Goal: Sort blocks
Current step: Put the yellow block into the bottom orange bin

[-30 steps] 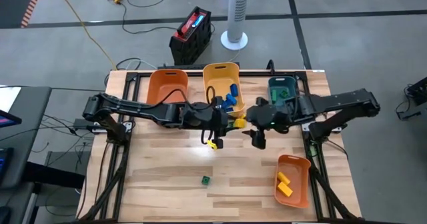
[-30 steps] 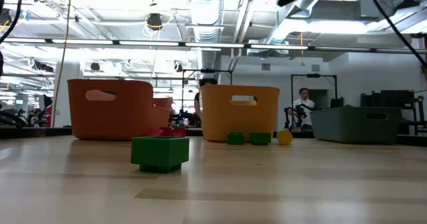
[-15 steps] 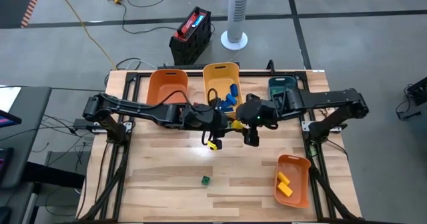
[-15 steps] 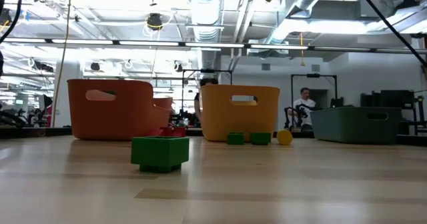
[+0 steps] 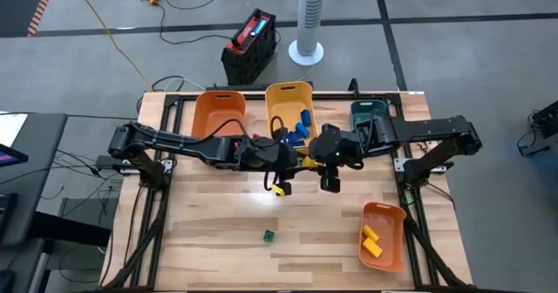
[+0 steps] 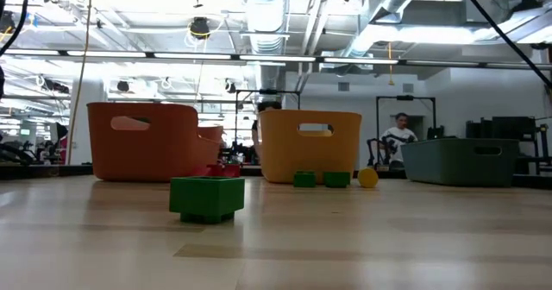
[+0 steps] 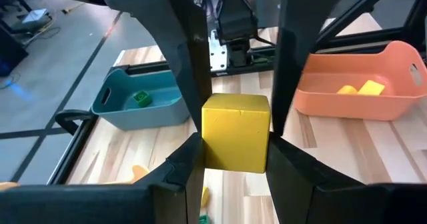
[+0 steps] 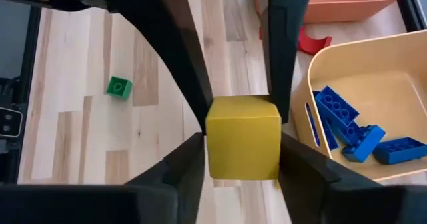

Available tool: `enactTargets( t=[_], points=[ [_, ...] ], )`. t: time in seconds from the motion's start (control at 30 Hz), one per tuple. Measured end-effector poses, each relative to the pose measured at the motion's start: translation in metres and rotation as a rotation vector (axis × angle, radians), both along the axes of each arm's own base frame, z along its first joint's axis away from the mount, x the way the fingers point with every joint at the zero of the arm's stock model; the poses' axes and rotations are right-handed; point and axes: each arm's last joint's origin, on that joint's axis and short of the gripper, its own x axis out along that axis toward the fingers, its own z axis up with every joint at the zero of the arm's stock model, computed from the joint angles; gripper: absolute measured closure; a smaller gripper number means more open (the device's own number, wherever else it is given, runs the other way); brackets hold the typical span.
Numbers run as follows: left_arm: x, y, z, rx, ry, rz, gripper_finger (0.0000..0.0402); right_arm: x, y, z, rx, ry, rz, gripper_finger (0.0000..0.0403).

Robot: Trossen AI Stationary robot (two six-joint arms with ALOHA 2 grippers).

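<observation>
From above, the left claw (image 5: 296,162) and right claw (image 5: 311,162) meet mid-frame over the bench (image 5: 218,232).

In the left wrist view, the left claw is clamped on a yellow block (image 7: 236,132).

In the right wrist view, the right claw is closing around it. Pulling together could drop it.

One camera looks straight down over the whole table (image 5: 218,232); another sits at tabletop height, facing the far bins. Both wrist cameras look closely at the same yellow block (image 7: 235,132).
</observation>
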Motion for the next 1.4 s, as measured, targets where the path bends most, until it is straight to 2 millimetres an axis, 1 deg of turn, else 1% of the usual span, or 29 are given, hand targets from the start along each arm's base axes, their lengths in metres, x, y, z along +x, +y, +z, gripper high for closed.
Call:
enactTargets(
  t=[0.17, 0.27, 0.4, 0.5, 0.6, 0.73, 0.8, 0.87, 0.97, 1.03, 1.1, 1.17, 1.23, 1.3, 1.33, 1.4],
  points=[
    [0.000, 0.000, 0.000, -0.009, 0.000, 0.003, 0.0271, 0.000, 0.000, 0.000, -0.004, 0.003, 0.003, 0.0271],
    [0.000, 0.000, 0.000, -0.010, -0.001, 0.004, 0.0263, 0.000, 0.000, 0.000, -0.003, 0.002, 0.002, 0.0289],
    [0.000, 0.000, -0.001, -0.036, 0.002, 0.007, 0.0251, 0.000, 0.000, 0.000, 0.003, 0.003, -0.005, 0.0293],
    [-0.001, 0.000, -0.003, -0.044, 0.025, -0.007, 0.0234, -0.003, -0.002, -0.001, 0.011, 0.030, -0.024, 0.0290],
    [-0.002, -0.001, -0.006, -0.066, 0.056, -0.009, 0.0217, -0.011, -0.005, 0.002, 0.019, 0.046, -0.047, 0.0289],
    [-0.004, 0.000, -0.009, -0.081, 0.090, 0.001, 0.0199, -0.027, -0.010, 0.008, 0.049, 0.076, -0.086, 0.0288],
    [-0.005, 0.000, -0.011, -0.078, 0.112, 0.004, 0.0196, -0.038, -0.009, 0.009, 0.128, 0.127, -0.078, 0.0288],
    [-0.006, 0.000, -0.013, -0.074, 0.139, 0.007, 0.0195, -0.049, -0.007, 0.010, 0.253, 0.210, -0.074, 0.0288],
    [-0.008, 0.000, -0.015, -0.083, 0.164, 0.016, 0.0194, -0.068, 0.000, 0.006, 0.444, 0.424, -0.103, 0.0287],
    [-0.008, 0.000, -0.015, -0.098, 0.162, 0.024, 0.0194, -0.077, 0.008, 0.003, 0.503, 0.546, -0.129, 0.0287],
    [-0.008, 0.000, -0.015, -0.103, 0.155, 0.028, 0.0194, -0.079, 0.018, -0.004, 0.531, 0.570, -0.107, 0.0287],
    [-0.007, 0.001, -0.014, -0.093, 0.145, 0.047, 0.0194, -0.082, 0.032, -0.015, 0.520, 0.580, -0.061, 0.0287],
    [-0.010, 0.002, -0.011, -0.081, 0.140, 0.071, 0.0194, -0.090, 0.043, -0.033, 0.491, 0.654, -0.040, 0.0287],
    [-0.013, 0.003, -0.005, -0.077, 0.119, 0.091, 0.0194, -0.100, 0.050, -0.055, 0.454, 0.752, -0.055, 0.0288],
    [-0.017, 0.004, 0.000, -0.076, 0.105, 0.099, 0.0194, -0.105, 0.052, -0.065, 0.447, 0.778, -0.073, 0.0288],
    [-0.023, 0.005, 0.008, -0.076, 0.083, 0.109, 0.0194, -0.111, 0.055, -0.081, 0.467, 0.772, -0.105, 0.0288]
  ],
)
